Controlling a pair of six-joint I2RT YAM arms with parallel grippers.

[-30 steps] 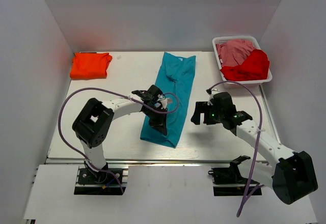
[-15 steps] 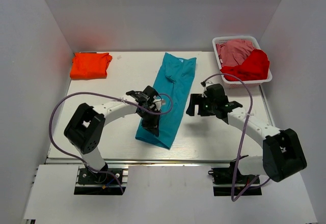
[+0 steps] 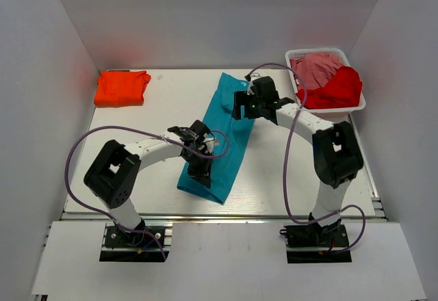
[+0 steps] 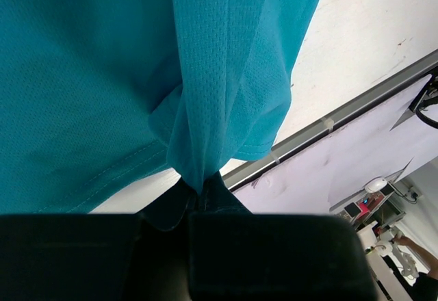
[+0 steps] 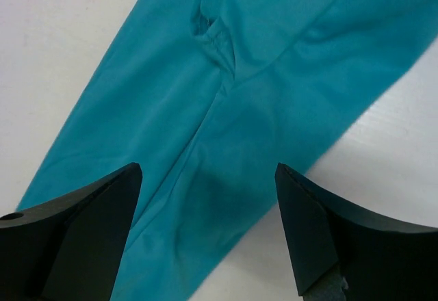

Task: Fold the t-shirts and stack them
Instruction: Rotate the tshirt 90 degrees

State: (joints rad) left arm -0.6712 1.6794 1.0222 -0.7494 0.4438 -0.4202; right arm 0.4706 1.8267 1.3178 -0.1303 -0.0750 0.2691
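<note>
The teal t-shirt (image 3: pixel 231 144) lies folded into a long strip down the middle of the table. My left gripper (image 3: pixel 199 165) is shut on a bunch of its cloth near the strip's near end; the left wrist view shows the teal fabric (image 4: pixel 137 75) pinched between the closed jaws (image 4: pixel 198 193). My right gripper (image 3: pixel 240 106) hovers open over the strip's far part, its fingers (image 5: pixel 82 236) spread wide above the teal cloth (image 5: pixel 267 89) with nothing between them. An orange t-shirt (image 3: pixel 122 87), folded small, rests at the far left corner.
A white basket (image 3: pixel 299 100) at the far right holds a pink shirt (image 3: pixel 316 68) and a red shirt (image 3: pixel 335 89). White walls enclose the table on three sides. A metal rail (image 3: pixel 219 213) runs along the near edge.
My right arm swung from beside the shirt's right edge up to its far part, staying open. The left gripper, still shut on the cloth, drew the near end slightly left and nearer.
</note>
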